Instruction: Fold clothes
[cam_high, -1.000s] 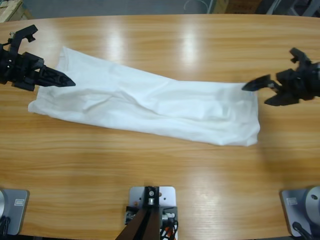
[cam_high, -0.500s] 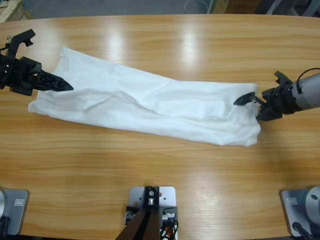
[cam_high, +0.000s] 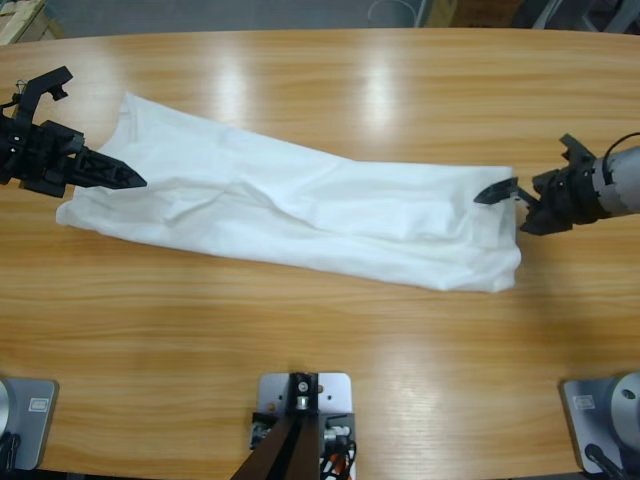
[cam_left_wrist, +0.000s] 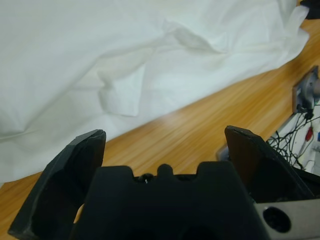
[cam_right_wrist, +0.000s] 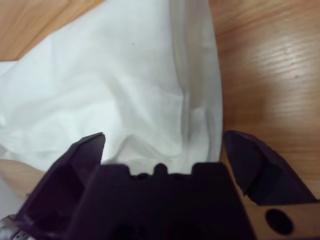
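The clothes, one white T-shirt (cam_high: 300, 205), lie on the wooden table (cam_high: 320, 330) as a long rumpled band that slants from upper left to lower right. At the shirt's left end my left gripper (cam_high: 100, 135) is open, its lower jaw hanging above the fabric edge. The left wrist view has the shirt (cam_left_wrist: 125, 60) filling the upper part, beyond the open left gripper (cam_left_wrist: 165, 132). My right gripper (cam_high: 522, 178) is open at the shirt's right end, one jaw tip over the cloth. Between its jaws, the right wrist view shows the shirt's end (cam_right_wrist: 140, 85); nothing is gripped by the right gripper (cam_right_wrist: 162, 135).
Bare wood stretches in front of and behind the shirt. Past the table's near edge, the left wrist view shows cables and rig hardware (cam_left_wrist: 305, 115).
The right gripper came down and left onto the shirt's right end, then eased slightly back. The left gripper shifted a little down and left. The shirt hardly moved.
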